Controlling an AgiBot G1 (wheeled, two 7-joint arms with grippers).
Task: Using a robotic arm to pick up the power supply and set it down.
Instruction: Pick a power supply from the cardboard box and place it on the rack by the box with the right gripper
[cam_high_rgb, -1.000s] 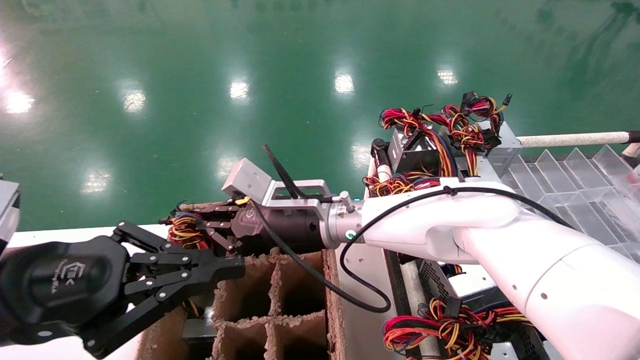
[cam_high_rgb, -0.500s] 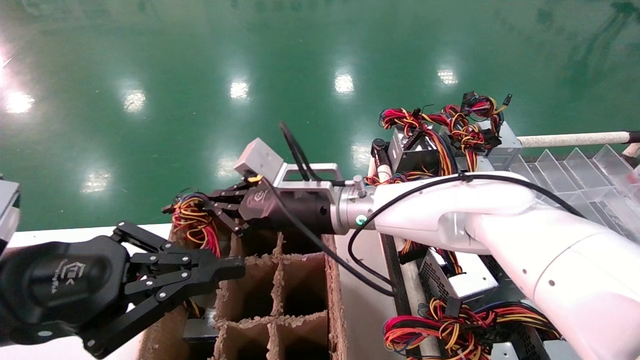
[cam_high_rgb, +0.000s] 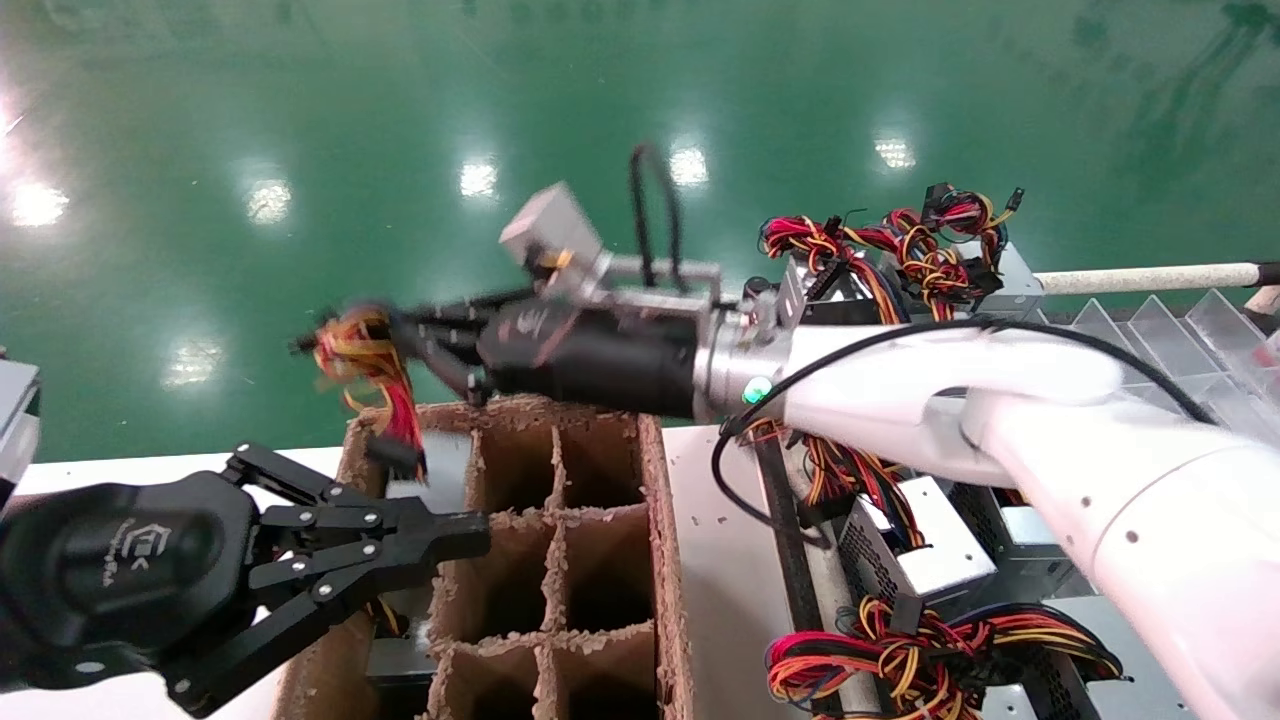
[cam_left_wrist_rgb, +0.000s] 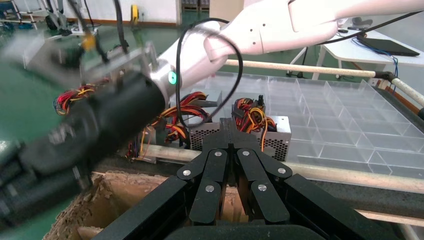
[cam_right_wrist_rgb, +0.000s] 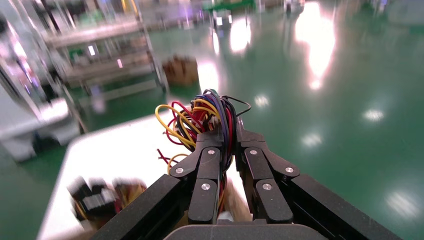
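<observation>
My right gripper (cam_high_rgb: 405, 335) hangs just above the far left corner of the brown divided cardboard box (cam_high_rgb: 655, 520). It is shut on the power supply's bundle of red, yellow and orange wires (cam_high_rgb: 352, 350). In the right wrist view the wires (cam_right_wrist_rgb: 200, 112) pass between that gripper's (cam_right_wrist_rgb: 227, 131) closed fingers. The strands trail down, with a black plug, to the grey metal case of the power supply (cam_high_rgb: 432, 470), which stands in the far-left cell. My left gripper (cam_high_rgb: 482, 535) is shut and empty, parked at the box's near left side.
Several more power supplies with wire bundles (cam_high_rgb: 900, 260) lie on the rack to the right, one with a honeycomb side (cam_left_wrist_rgb: 250, 135). A clear divided plastic tray (cam_high_rgb: 1150, 350) sits at the far right. Another grey unit (cam_high_rgb: 400, 660) shows in a near cell.
My right gripper has risen from box-rim level to above it and swung away, pulling the wire bundle up with it. The left arm has not moved.
</observation>
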